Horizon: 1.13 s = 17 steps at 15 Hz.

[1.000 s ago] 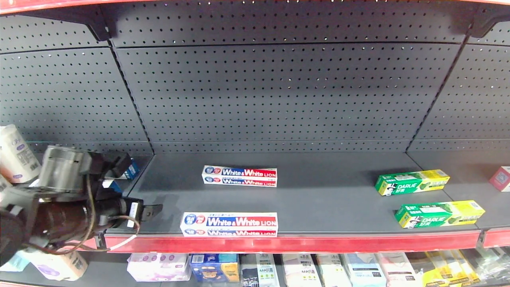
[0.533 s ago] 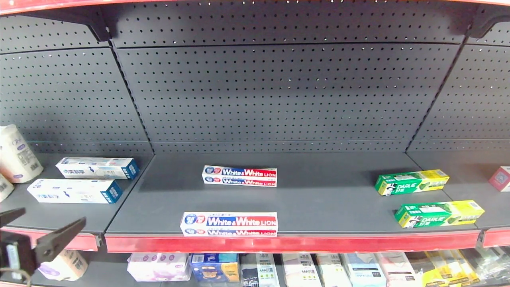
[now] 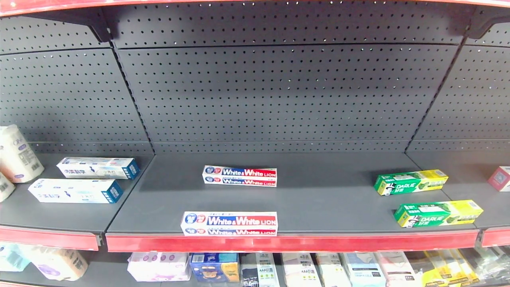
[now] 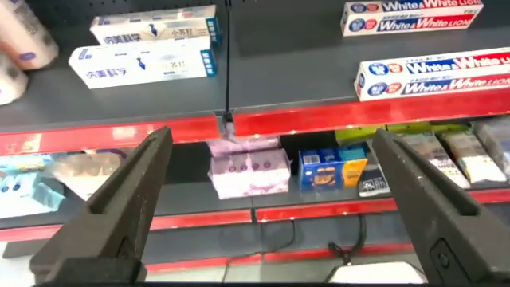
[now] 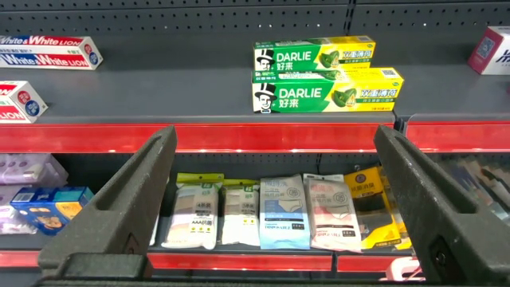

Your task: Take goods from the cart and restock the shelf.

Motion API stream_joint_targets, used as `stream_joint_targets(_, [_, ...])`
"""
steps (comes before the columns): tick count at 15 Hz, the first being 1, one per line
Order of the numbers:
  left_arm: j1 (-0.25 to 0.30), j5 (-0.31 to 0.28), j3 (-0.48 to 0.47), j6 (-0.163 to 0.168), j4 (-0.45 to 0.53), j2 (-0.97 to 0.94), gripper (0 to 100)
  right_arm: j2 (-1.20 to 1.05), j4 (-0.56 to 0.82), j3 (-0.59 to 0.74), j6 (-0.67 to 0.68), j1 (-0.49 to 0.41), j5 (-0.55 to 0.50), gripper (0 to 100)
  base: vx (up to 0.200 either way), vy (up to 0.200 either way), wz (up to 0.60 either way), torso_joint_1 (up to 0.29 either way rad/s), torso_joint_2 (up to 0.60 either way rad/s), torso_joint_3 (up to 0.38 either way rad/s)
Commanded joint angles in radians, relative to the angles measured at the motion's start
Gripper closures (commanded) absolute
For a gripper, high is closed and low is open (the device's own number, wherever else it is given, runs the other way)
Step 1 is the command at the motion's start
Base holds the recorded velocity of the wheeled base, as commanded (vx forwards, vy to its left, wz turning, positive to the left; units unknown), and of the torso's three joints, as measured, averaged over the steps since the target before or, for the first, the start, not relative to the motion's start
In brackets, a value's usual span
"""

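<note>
The shelf (image 3: 326,199) is dark grey, red-edged. The front centre box (image 3: 229,223) is red, white, blue; the right box (image 3: 438,213) green, yellow.

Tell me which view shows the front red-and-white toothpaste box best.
Head view: the front red-and-white box lies whole there. The left wrist view cuts one end off; the right wrist view shows one end.

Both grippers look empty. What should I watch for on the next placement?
The front red-and-white toothpaste box sits right at the shelf lip; an incoming arm could nudge it off. The front green box sits a little farther back. The open left gripper seems below that lip and might catch it rising.
</note>
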Motion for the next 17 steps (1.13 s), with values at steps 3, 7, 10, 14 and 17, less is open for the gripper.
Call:
stream_joint_targets(3, [0.0, 0.01, 0.017, 0.0, 0.004, -0.098, 0, 0.001, 0.0, 0.0, -0.001, 0.0, 0.0, 0, 0.0, 0.0, 0.0, 0.0, 0.0, 0.0])
stream_joint_targets(7, [0.008, 0.01, 0.044, -0.003, 0.001, -0.162, 0, 0.001, 0.0, 0.0, -0.001, 0.0, 0.0, 0, 0.0, 0.0, 0.0, 0.0, 0.0, 0.0])
stream_joint_targets(10, [0.05, 0.011, 0.095, -0.016, 0.007, -0.233, 0, 0.001, 0.0, 0.0, 0.0, 0.0, 0.0, 0, 0.0, 0.0, 0.0, 0.0, 0.0, 0.0])
stream_joint_targets(14, [0.05, 0.067, 0.248, -0.012, -0.085, -0.233, 0, 0.001, 0.0, 0.0, -0.003, 0.0, 0.0, 0, 0.0, 0.0, 0.0, 0.0, 0.0, 0.0])
stream_joint_targets(17, [0.05, 0.085, 0.303, -0.017, -0.178, -0.233, 0, 0.001, 0.0, 0.0, -0.004, 0.0, 0.0, 0, 0.0, 0.0, 0.0, 0.0, 0.0, 0.0])
